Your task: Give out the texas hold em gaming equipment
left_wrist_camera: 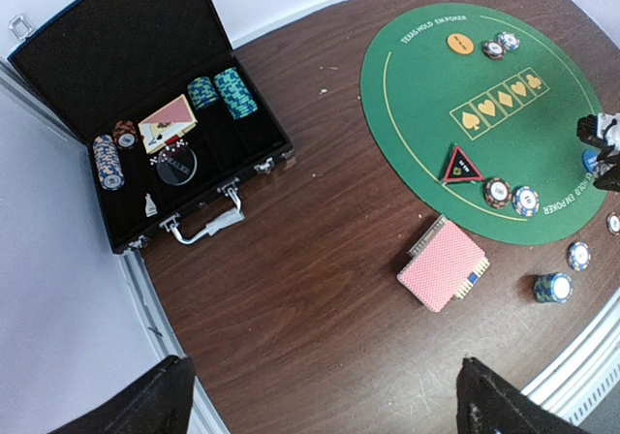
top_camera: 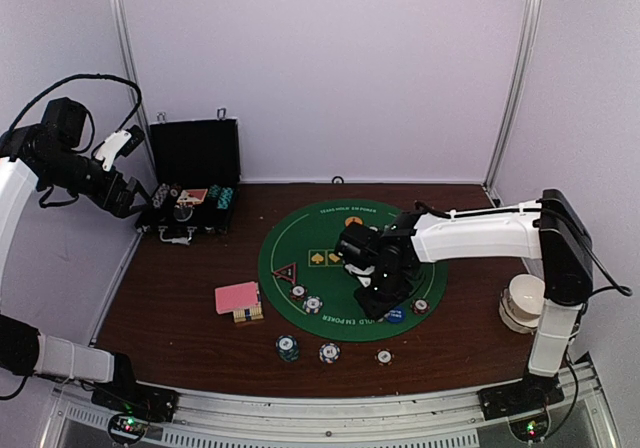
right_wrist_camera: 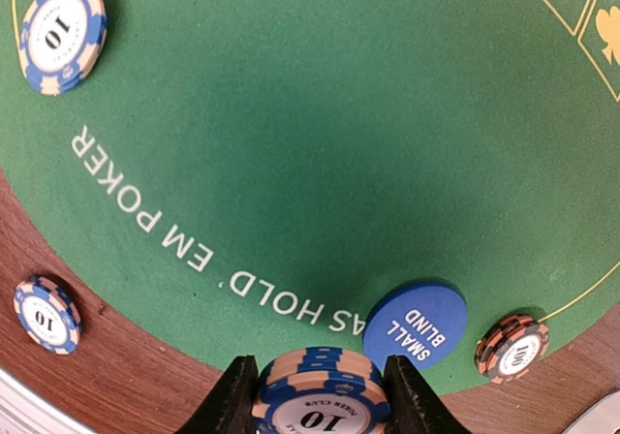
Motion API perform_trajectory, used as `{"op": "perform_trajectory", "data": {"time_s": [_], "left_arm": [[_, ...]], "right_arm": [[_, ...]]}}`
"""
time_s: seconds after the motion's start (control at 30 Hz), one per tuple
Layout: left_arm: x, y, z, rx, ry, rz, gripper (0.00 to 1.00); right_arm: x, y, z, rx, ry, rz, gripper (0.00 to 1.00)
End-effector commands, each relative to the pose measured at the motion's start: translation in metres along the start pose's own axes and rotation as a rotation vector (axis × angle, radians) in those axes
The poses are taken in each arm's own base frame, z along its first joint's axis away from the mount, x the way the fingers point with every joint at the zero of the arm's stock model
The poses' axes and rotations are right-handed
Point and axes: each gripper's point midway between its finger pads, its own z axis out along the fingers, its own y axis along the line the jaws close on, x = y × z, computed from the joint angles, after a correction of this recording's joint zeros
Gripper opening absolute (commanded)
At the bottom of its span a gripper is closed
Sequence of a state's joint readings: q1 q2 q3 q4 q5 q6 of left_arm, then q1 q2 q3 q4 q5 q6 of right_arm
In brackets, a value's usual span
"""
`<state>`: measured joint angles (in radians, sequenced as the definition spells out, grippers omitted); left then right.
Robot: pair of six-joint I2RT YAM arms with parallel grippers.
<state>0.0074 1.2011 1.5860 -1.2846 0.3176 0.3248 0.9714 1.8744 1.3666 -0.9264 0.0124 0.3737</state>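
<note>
Top external view: at far left the left gripper (top_camera: pixel 133 196) hangs high beside the black case (top_camera: pixel 195 168), jaws wide apart and empty. A deck of pink-backed cards (top_camera: pixel 237 297) lies on the tabletop (top_camera: pixel 180 308) left of the green mat (top_camera: pixel 300 243). The right arm reaches low across the mat, its right gripper (right_wrist_camera: pixel 320 395) clamped across a blue-striped chip (right_wrist_camera: pixel 315 381) beside the small-blind button (right_wrist_camera: pixel 415 323). The chip looks hard, light and probably slick, so it is best pinched rim to rim.

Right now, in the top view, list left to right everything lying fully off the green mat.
case → cards → chip stack → middle chip → right chip → cup
</note>
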Motion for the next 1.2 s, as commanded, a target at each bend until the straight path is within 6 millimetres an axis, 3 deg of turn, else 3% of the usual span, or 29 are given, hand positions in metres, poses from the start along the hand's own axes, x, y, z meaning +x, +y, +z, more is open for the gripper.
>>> {"op": "perform_trajectory", "data": {"time_s": [0.0,0.47,0.67,0.8,1.0,1.17], "left_arm": [[-0.008,0.001,-0.01,-0.011,-0.037,0.011,0.98],[-0.008,0.0,-0.01,-0.01,-0.038,0.012,0.97],[-0.01,0.0,-0.01,-0.008,-0.04,0.012,0.98],[-0.01,0.0,-0.01,-0.006,-0.04,0.01,0.98],[-0.011,0.001,-0.011,-0.009,-0.043,0.012,0.98],[-0.011,0.001,-0.01,-0.009,-0.042,0.012,0.98]], "right_arm": [[-0.012,-0.002,0.002,-0.012,-0.045,0.038,0.13],[0.006,0.003,0.036,-0.031,0.026,0.049,0.13],[0.015,0.002,0.041,-0.03,0.043,0.055,0.15],[0.018,0.002,0.042,-0.032,0.055,0.053,0.32],[0.008,0.001,0.024,-0.027,0.027,0.046,0.55],[-0.004,0.001,-0.002,-0.03,-0.014,0.034,0.61]]}}
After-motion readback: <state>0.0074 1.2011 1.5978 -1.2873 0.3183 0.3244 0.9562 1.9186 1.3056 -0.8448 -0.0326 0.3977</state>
